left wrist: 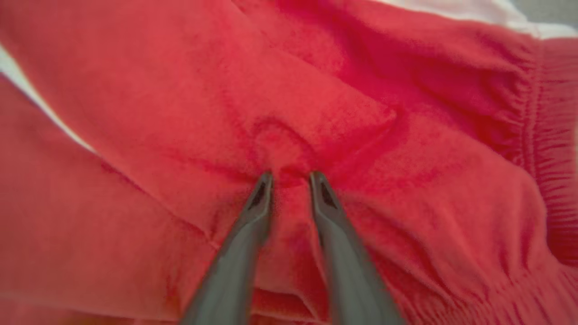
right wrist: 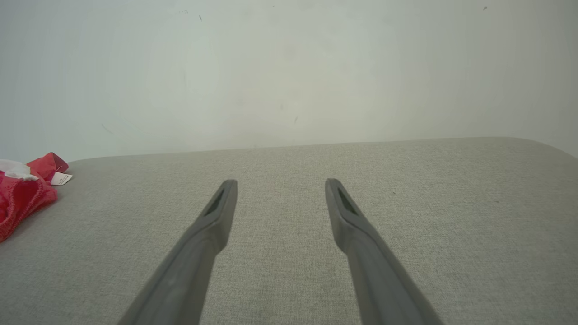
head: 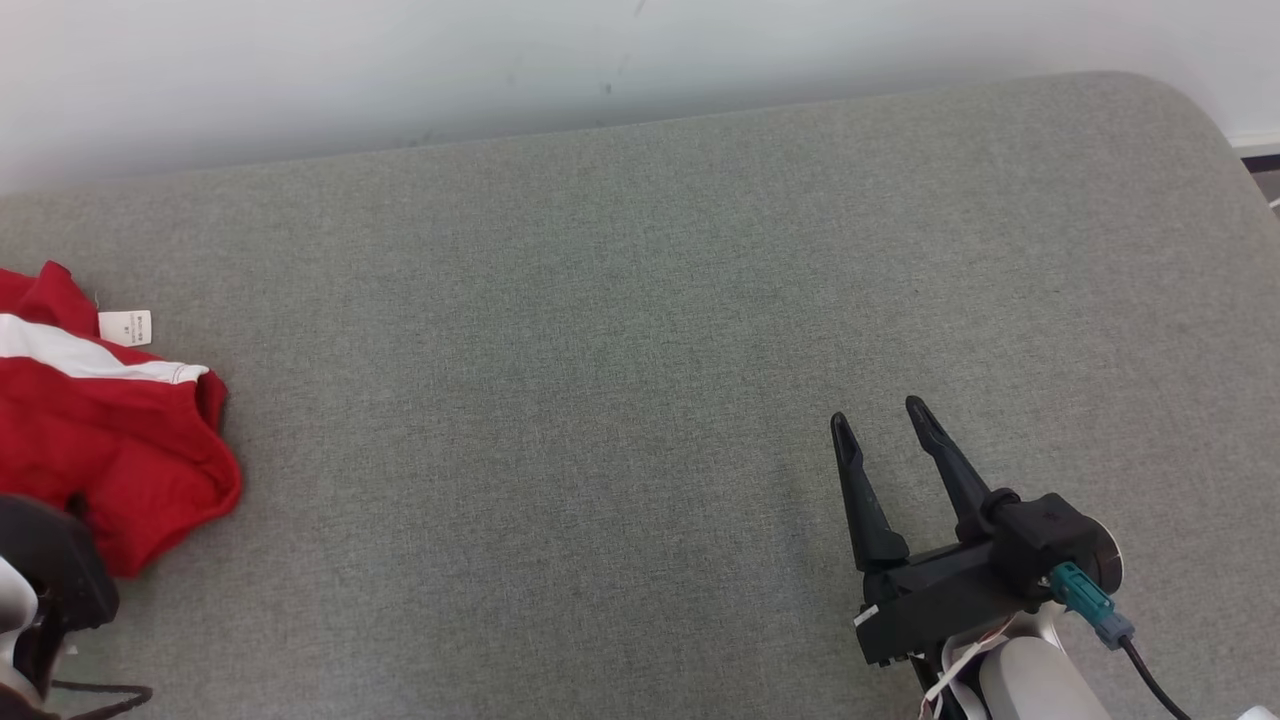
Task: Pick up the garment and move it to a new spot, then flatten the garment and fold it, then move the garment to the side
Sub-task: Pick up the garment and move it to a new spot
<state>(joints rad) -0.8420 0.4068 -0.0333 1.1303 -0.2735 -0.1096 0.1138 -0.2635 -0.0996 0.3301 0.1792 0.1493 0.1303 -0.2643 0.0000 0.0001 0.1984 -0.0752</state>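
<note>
At the left edge of the grey woven fabric surface (head: 600,350), the left gripper (left wrist: 291,177) is pressing its two long dark fingertips (left wrist: 264,189) down into the crumpled red fleece garment (left wrist: 361,113). In the left wrist view its jaws are standing partly apart, narrower than the other arm's, and a small puckered ridge of red cloth is sitting between the tips. Whether the jaws are actually pinching that ridge or only resting around it, I cannot tell.

The right gripper (head: 878,415) is hovering over bare surface at the lower right of the head view, its jaws spread wide and holding nothing; the right wrist view (right wrist: 281,183) is showing the same wide gap. It is sitting well apart from the garment (head: 110,440), which is lying far off to the left side.

The garment is lying bunched in soft folds rather than flat. A white stripe (head: 80,355) is running across its upper part, and a small white label (head: 126,327) is poking out at its far edge. A gathered, ribbed band (left wrist: 551,135) is showing along one side in the left wrist view. From the right wrist view, the garment (right wrist: 22,194) is lying near the pale wall (right wrist: 289,67).
</note>
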